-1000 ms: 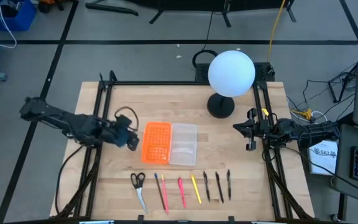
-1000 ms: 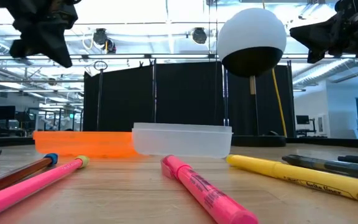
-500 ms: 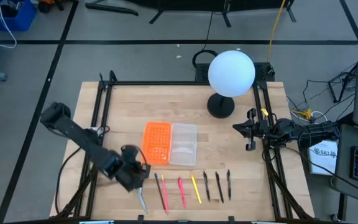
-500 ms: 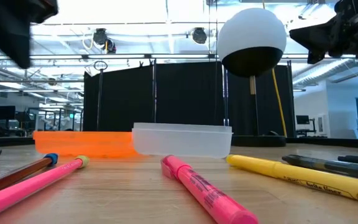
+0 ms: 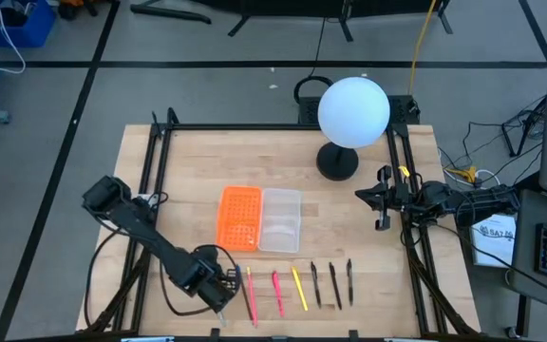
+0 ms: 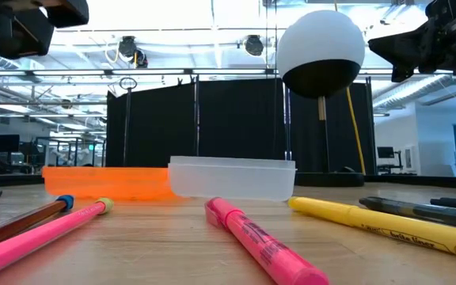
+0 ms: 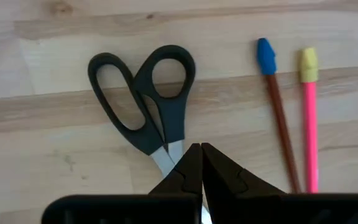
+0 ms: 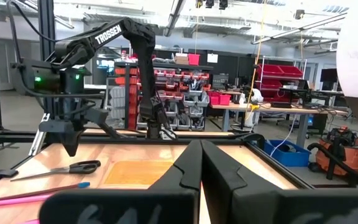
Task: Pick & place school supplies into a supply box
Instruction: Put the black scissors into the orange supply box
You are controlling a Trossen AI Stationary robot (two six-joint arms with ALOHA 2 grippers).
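Left wrist view: the scissors (image 7: 146,101) are seen lying flat on the table (image 7: 42,162), directly beneath the closed, empty left gripper (image 7: 196,163). The right gripper (image 5: 380,202), also closed, is parked at the table's right edge.

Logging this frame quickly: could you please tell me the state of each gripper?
Left gripper: shut, empty, over the scissors.
Right gripper: shut, empty, at the table's right edge.

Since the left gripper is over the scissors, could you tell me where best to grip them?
Probably at the narrow neck of the scissors, where handles meet blades, coming straight down. They lie flat and closed; the loops are wide. The left gripper is shut above that spot and must open first.
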